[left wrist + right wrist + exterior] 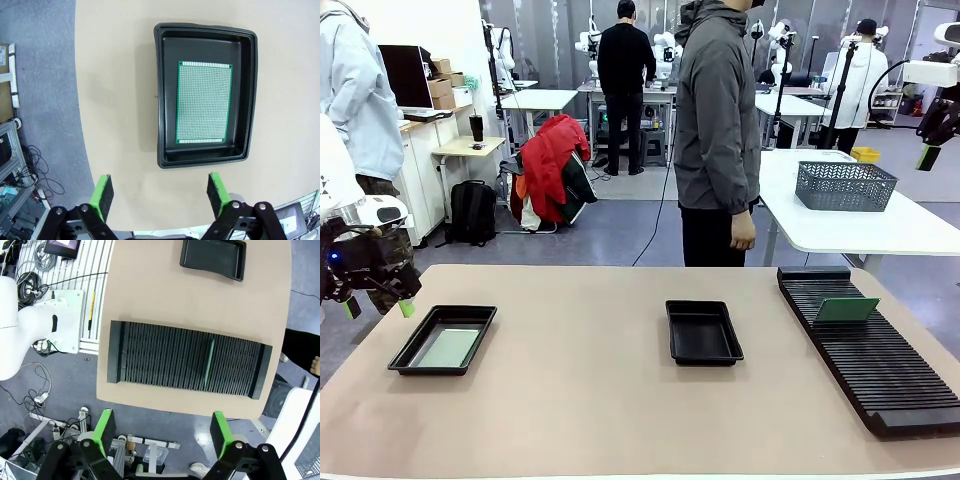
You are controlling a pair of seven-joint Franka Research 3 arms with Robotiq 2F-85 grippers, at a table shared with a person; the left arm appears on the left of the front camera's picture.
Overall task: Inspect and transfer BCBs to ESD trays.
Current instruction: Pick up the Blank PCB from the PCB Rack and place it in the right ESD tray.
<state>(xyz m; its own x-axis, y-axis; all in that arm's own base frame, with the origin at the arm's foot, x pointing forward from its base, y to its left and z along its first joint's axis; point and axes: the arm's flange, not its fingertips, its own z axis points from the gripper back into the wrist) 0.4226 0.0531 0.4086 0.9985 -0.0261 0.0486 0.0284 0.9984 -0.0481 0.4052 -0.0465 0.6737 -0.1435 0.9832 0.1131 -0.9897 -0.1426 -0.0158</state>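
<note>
Left gripper (159,192) gapes empty above the tray (200,156) holding a flat BCB (204,102); right gripper (162,427), equally open and empty, hangs above the upright BCB (210,360) in the rack (150,357).

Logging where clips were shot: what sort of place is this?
Likely an electronics or robotics lab: a long black ribbed slotted rack holding a green circuit board, shallow black plastic trays, white workbenches behind.

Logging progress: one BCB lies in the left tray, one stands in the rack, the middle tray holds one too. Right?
No: the middle tray is empty, as the front view shows. The flat BCB does lie in the left tray and the standing BCB in the rack.
</note>
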